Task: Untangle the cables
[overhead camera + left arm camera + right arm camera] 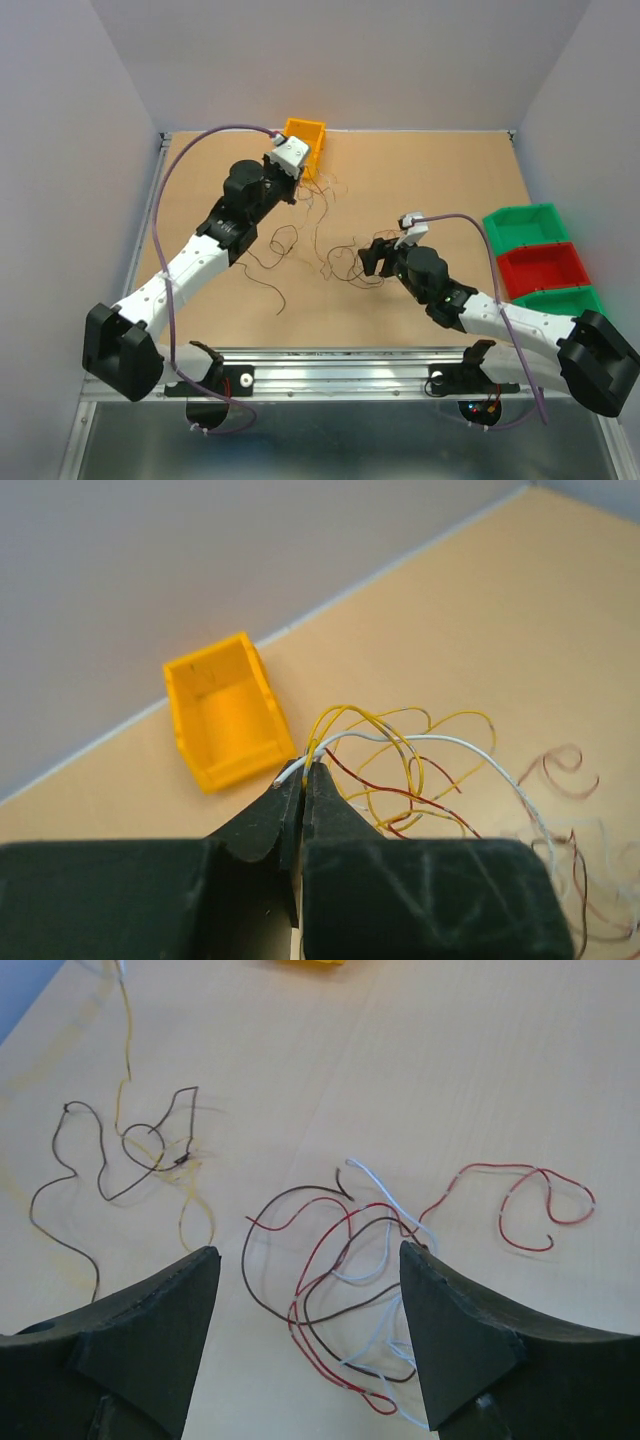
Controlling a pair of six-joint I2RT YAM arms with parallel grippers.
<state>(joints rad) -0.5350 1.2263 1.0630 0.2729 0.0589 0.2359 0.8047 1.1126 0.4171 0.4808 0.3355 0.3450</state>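
Note:
The cables are thin curly wires on the tan table. In the left wrist view my left gripper (pixel 303 772) is shut on a white wire (pixel 440 744) and a yellow wire (pixel 350 715), lifted beside the orange bin (pixel 225 715); red and yellow loops trail off to the right. In the top view the left gripper (pixel 298 178) is just in front of that bin. My right gripper (pixel 305 1255) stands open over a tangle of brown, red and white cables (pixel 340 1280) and holds nothing. A separate red wire (pixel 520 1200) lies to its right, a brown wire (pixel 100 1160) to its left.
The orange bin (pixel 305 140) stands at the table's back edge. A green bin (pixel 525 225), a red bin (pixel 540 268) and another green bin (pixel 562 298) line the right side. More loose wires (pixel 285 240) lie between the two arms.

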